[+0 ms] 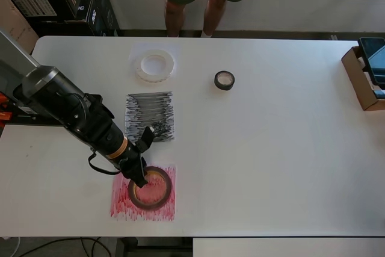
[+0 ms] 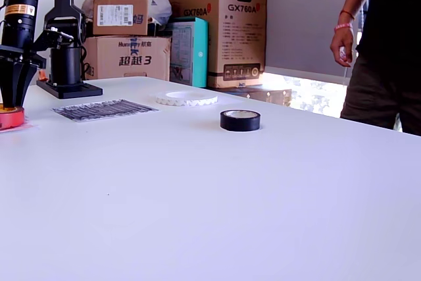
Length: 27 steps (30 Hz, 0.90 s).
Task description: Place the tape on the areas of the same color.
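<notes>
The red roll (image 1: 150, 188) is already parked flat on the red sheet (image 1: 120, 204) with the gripper (image 1: 139, 164) closed on its rim, so lift-off and the black roll (image 1: 224, 80) probably get tackled next.

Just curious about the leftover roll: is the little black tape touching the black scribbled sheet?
Apart. The overhead view shows the black tape on bare table, a clear strip of white tabletop between it and the black sheet.

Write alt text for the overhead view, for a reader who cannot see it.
A robot gripper reaches into a red tape roll lying on a red sheet. A white roll sits on white paper; a black roll lies on the bare table.
</notes>
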Motion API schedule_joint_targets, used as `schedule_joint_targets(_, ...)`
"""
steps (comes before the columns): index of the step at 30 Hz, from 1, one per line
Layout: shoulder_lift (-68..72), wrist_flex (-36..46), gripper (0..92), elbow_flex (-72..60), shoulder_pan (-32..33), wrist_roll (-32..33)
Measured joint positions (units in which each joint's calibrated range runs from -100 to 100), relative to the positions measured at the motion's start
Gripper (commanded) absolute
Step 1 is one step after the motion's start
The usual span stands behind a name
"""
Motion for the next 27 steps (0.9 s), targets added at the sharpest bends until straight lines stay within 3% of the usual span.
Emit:
schedule_joint_targets(8,0.0,0.0,49.5,0.0,-0.76,0.0)
schedule_joint_targets(13,0.0,0.14,63.2,1.09,-0.76,0.0)
schedule_joint_targets(21,-3.92,0.98,65.8,0.06,-0.17,0.0)
schedule_joint_targets(27,-10.69,3.33,65.8,-0.95,4.21,0.0)
